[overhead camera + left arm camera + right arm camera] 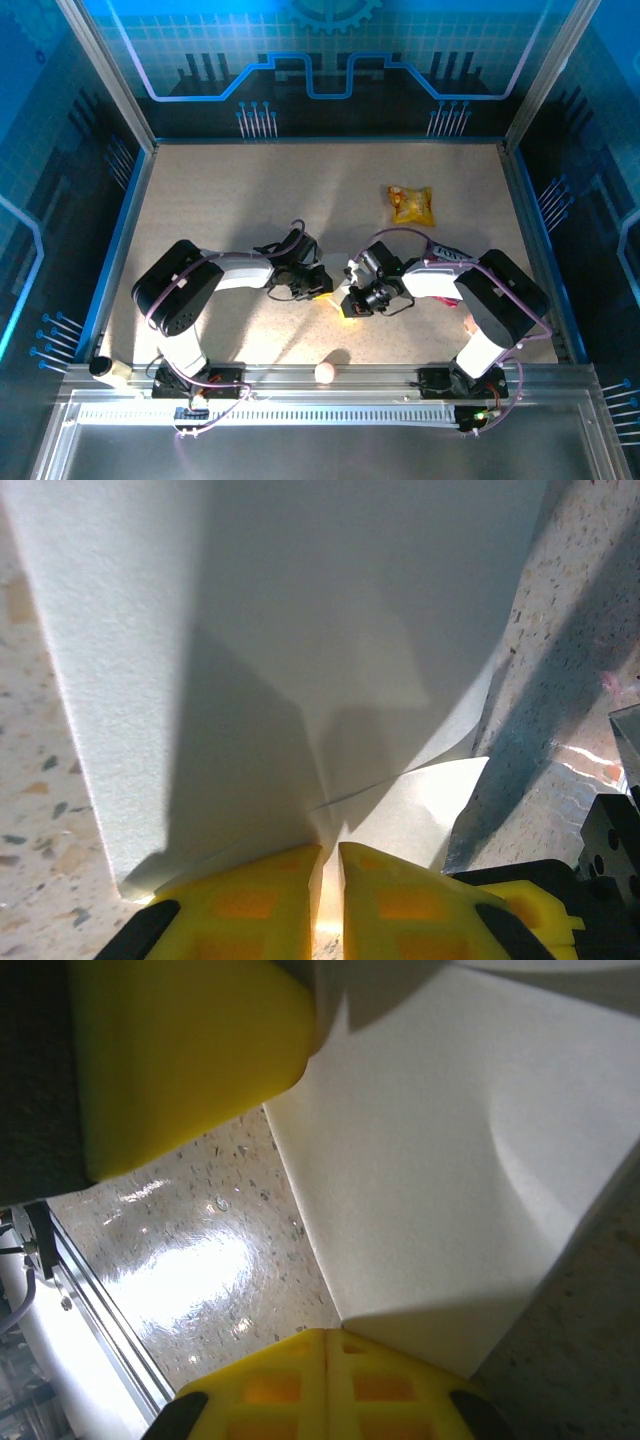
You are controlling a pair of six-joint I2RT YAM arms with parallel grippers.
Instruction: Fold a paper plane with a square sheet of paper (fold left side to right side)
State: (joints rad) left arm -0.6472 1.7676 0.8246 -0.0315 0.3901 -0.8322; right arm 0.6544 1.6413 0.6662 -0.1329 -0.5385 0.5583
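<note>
The yellow snack packet [411, 204] is the nearest thing to a container here. It is a crinkled, shiny pouch lying flat on the far right part of the table [220, 200], well apart from both arms. Its contents are not showing and its print is too small to read.

The sheet of paper [300, 630] is sitting at the middle of the table towards the near edge, between the two grippers. It is plain matte white with a faintly fibrous grain and carries no writing. In the left wrist view it is spreading wide from the fingertips, with a thin crease running across it and a lower flap glowing where light is passing through. In the right wrist view it is showing a straight edge and a layered, folded corner.

The left gripper [330, 880] is part open around the sheet, not yet pinching it between blocky yellow pads, with only a sliver of gap between them — the paper is running down into that gap. The right gripper [325, 1360] is closing its yellow pads flush together, and the folded corner is touching their tips. Whether the corner is caught between them I cannot tell.

The tabletop is looking like speckled beige stone, glossy enough to be throwing back a bright glare. A small round pinkish thing [326, 372] is resting on the metal rail at the near edge.
</note>
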